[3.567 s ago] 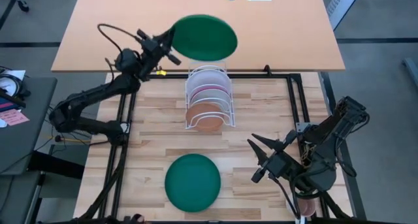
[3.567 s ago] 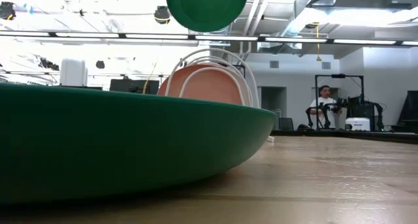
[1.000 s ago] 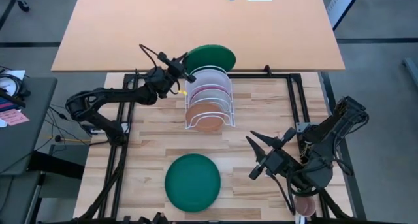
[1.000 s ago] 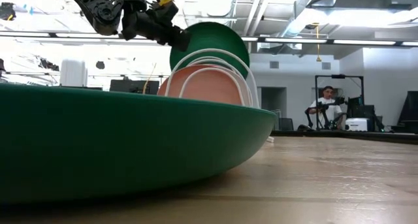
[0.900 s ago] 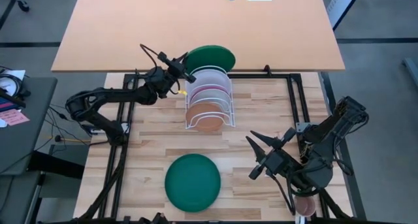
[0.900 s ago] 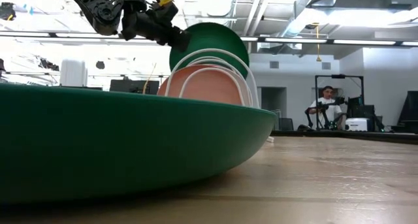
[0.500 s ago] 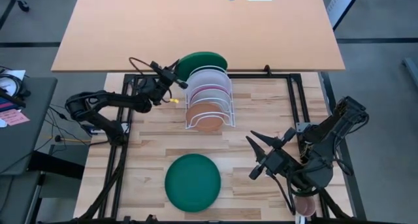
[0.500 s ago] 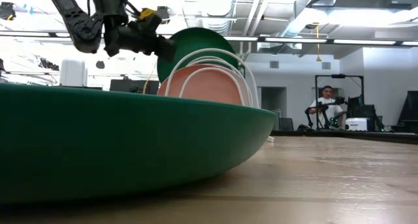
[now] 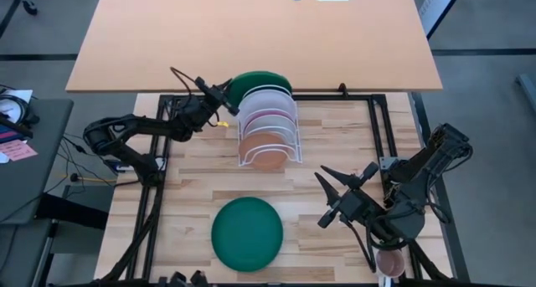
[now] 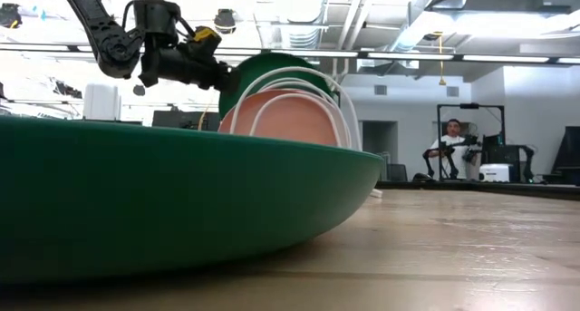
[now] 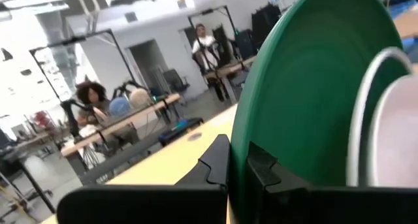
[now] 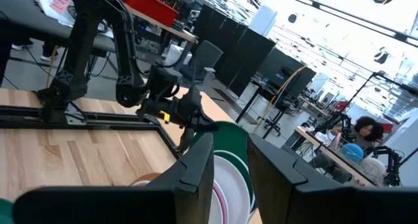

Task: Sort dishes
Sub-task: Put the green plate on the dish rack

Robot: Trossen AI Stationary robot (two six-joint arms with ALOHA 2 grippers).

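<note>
A white wire rack (image 9: 291,130) at the table's far middle holds a white plate (image 9: 272,99), a pink plate (image 9: 266,116) and a terracotta plate (image 9: 264,149) on edge. At the rack's far end a dark green plate (image 9: 260,79) stands on edge, with my left gripper (image 9: 228,99) shut on it. A second green plate (image 9: 247,233) lies flat near the front edge and fills the low view's foreground (image 10: 181,202). My right gripper (image 9: 331,199) hovers open at the near right, holding nothing. My left gripper pinches the green plate's rim (image 11: 243,140) between its two fingers, one on each face. The fingers come about level from the table's left. The plate stands on edge, a little tilted, behind the rack's wires (image 10: 340,102). Whether its lower edge rests in the rack is hidden.
A small pink mug (image 9: 391,260) stands at the near right corner, under my right arm. Black frame rails (image 9: 378,120) run along the table's sides. A tan desk (image 9: 251,28) lies beyond the far edge. A person (image 10: 449,139) sits far back in the room.
My left gripper has gone down with the green plate. The plate has sunk from above the rack's far end to behind the rack's wires, and stands more upright.
</note>
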